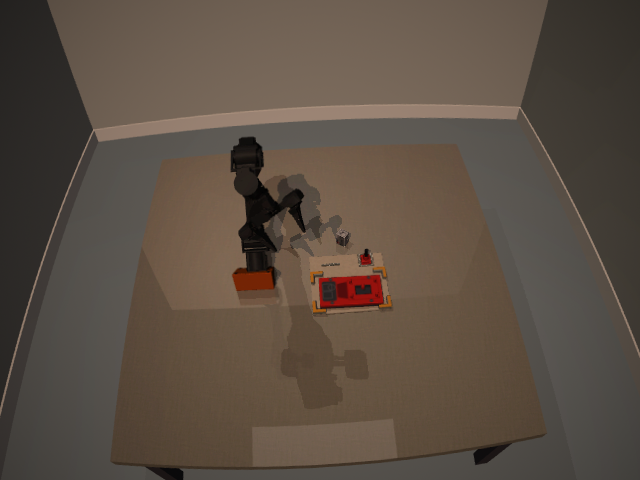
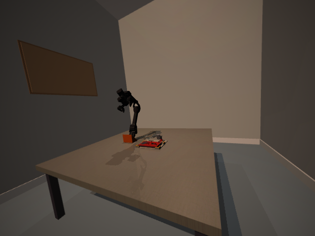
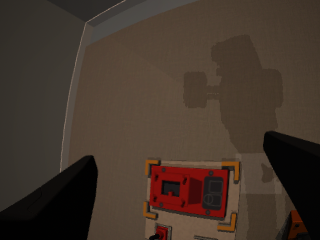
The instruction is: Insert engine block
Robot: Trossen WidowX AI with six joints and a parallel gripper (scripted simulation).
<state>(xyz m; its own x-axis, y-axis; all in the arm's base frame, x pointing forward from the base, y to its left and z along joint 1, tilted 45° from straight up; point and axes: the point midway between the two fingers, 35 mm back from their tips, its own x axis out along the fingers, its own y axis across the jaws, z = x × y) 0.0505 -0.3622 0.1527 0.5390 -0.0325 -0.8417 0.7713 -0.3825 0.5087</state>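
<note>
The engine block (image 1: 342,237) (image 2: 159,136), a small grey cube, stands on the table just behind the board. Its slot side cannot be made out, and it is outside the wrist view. The red car body (image 1: 356,302) (image 3: 195,191) lies flat on the board between orange corner brackets. Its dark opening (image 1: 362,290) (image 3: 170,186) is empty, with a small red rib at the edge toward the black-knobbed part. My gripper (image 1: 290,241) (image 3: 183,153) is open and empty, high above the table, left of the engine block in the top view.
The pale board (image 1: 344,267) also carries a red part with a black knob (image 1: 366,258) (image 3: 161,233) and a thin dark strip (image 1: 330,265). An orange block (image 1: 253,280) (image 2: 127,138) stands at the arm's base, left of the board.
</note>
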